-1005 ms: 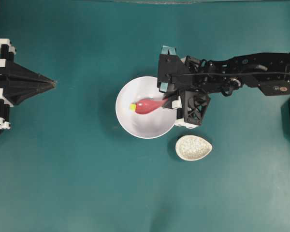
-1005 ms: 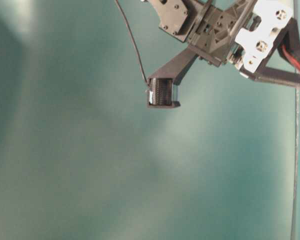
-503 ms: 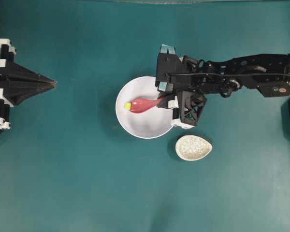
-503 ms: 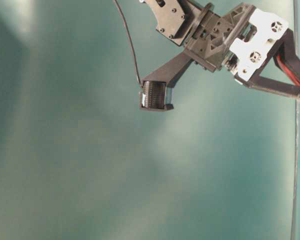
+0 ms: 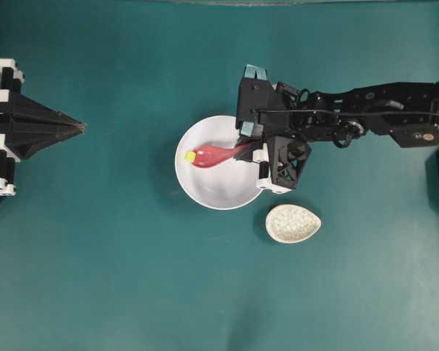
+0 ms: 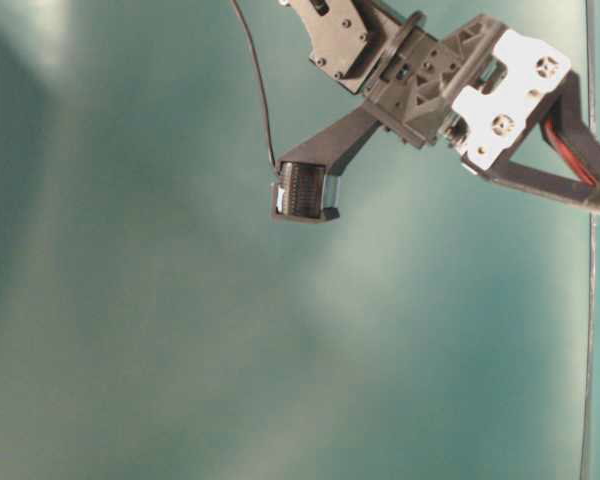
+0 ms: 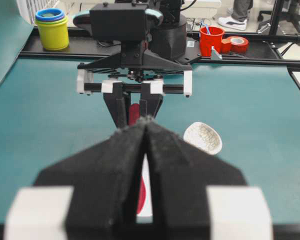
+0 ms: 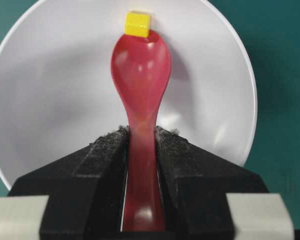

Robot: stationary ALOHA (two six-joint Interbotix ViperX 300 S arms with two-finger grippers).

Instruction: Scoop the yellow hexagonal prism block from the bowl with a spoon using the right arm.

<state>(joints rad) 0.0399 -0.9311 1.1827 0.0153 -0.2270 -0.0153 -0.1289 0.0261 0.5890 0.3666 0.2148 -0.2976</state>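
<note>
- Overhead: right gripper (image 5: 253, 148) sat over the right rim of the white bowl (image 5: 208, 191), clamped on the handle of the pink spoon (image 5: 214, 155). Scoop pointed left inside the bowl; yellow block (image 5: 190, 156) touched the scoop's tip, near the left wall. Speckled dish (image 5: 293, 223) lay just beside the bowl, lower right. Left gripper (image 5: 77, 127) was well apart at the left edge, fingers together.
- Table-level: only right arm parts over the teal table (image 6: 130, 330); grip hidden here.
- Left wrist: left gripper's fingers (image 7: 125, 150) were pressed together, holding nothing; dish right of them.
- Right wrist: both fingers (image 8: 107, 150) squeezed the spoon handle; block sat against the scoop's far tip, not in the scoop, inside the bowl.
</note>
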